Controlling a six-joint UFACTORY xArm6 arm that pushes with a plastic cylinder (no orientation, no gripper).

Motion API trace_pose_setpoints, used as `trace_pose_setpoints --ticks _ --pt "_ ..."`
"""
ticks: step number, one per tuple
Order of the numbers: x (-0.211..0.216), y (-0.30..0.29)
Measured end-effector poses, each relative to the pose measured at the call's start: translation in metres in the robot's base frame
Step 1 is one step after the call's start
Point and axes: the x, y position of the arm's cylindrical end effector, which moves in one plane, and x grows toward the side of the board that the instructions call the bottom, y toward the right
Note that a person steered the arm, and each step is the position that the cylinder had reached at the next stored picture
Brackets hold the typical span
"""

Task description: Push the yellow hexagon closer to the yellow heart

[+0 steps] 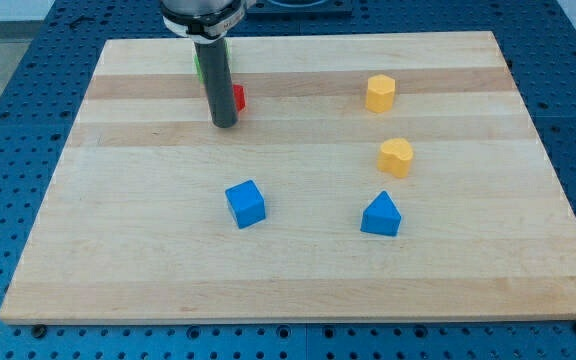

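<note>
The yellow hexagon [380, 92] sits toward the view's top right of the wooden board. The yellow heart [396, 157] lies a short way below it, apart from it. My tip [224, 124] rests on the board at the upper left of centre, far to the left of both yellow blocks. A red block [239, 97] shows just to the right of the rod, mostly hidden by it. A green block [196, 66] peeks out behind the rod's left side.
A blue cube [246, 203] lies below my tip near the board's centre. A blue triangular block [381, 215] lies below the yellow heart. The wooden board [118, 250] rests on a blue perforated table.
</note>
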Motion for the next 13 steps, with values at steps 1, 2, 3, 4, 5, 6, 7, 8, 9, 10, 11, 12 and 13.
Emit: trace_pose_setpoints --ticks 1,2,3,4,5,6,7,8,9,10,11,12,13 --pt "0.000 -0.002" --pt "0.000 -0.001" --pt "0.000 0.025" --pt "-0.001 0.043" --pt "-0.018 0.073" --pt "-0.035 0.089" --pt "-0.070 0.103" --pt "-0.099 0.131" --pt "-0.099 0.170" --pt "-0.086 0.206" --pt "-0.064 0.222" --pt "-0.041 0.222" --pt "-0.032 0.225"
